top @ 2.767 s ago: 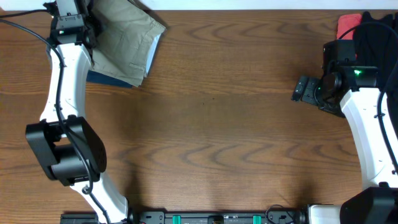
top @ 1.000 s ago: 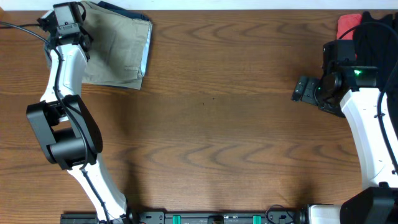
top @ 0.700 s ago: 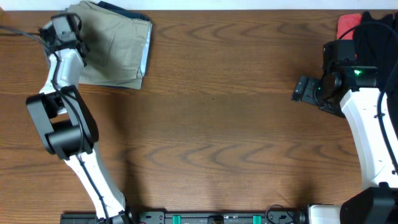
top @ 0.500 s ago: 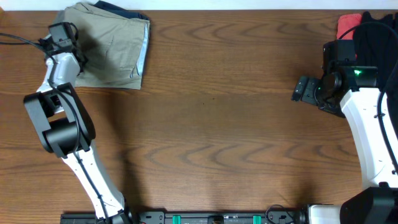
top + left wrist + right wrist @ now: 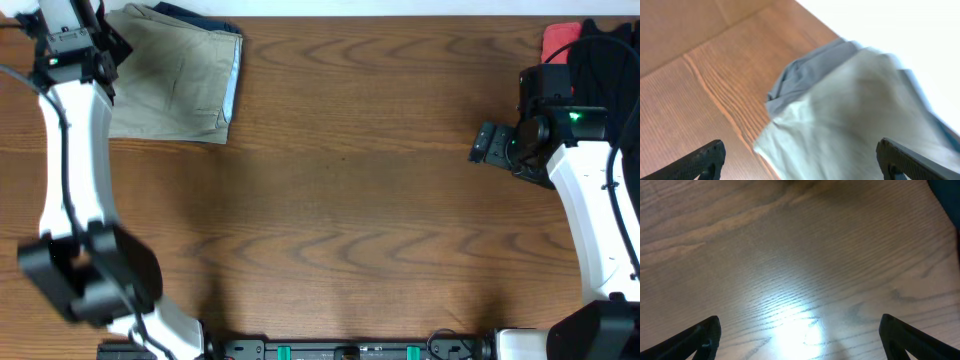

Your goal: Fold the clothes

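Overhead: the khaki shorts [image 5: 175,80] lie as a flat folded rectangle at the far left corner of the table [image 5: 350,210], on top of a navy piece [image 5: 190,9] that shows just past their far edge; the left gripper [image 5: 105,50] sits at the shorts' left edge, and whether it touches them cannot be told from here; the right gripper [image 5: 487,145] hovers over bare wood, well apart from the shorts on their right; beyond it, furthest from the shorts, a red piece [image 5: 560,38] and a black piece [image 5: 605,45] wait unfolded.

Left wrist: blurred; the left gripper [image 5: 802,162] has its fingers spread wide with nothing between them; the shorts [image 5: 855,115] lie below, a grey-blue layer [image 5: 805,75] peeking out at their edge.

Right wrist: the right gripper [image 5: 800,335] is spread just as wide, empty, over wood only.

This pair looks finished and stacked; the step in hand seems to be release and clearing away; next, probably the right arm must reach away from the shorts to the unfolded pile, pinch one garment and drag it to the open middle.
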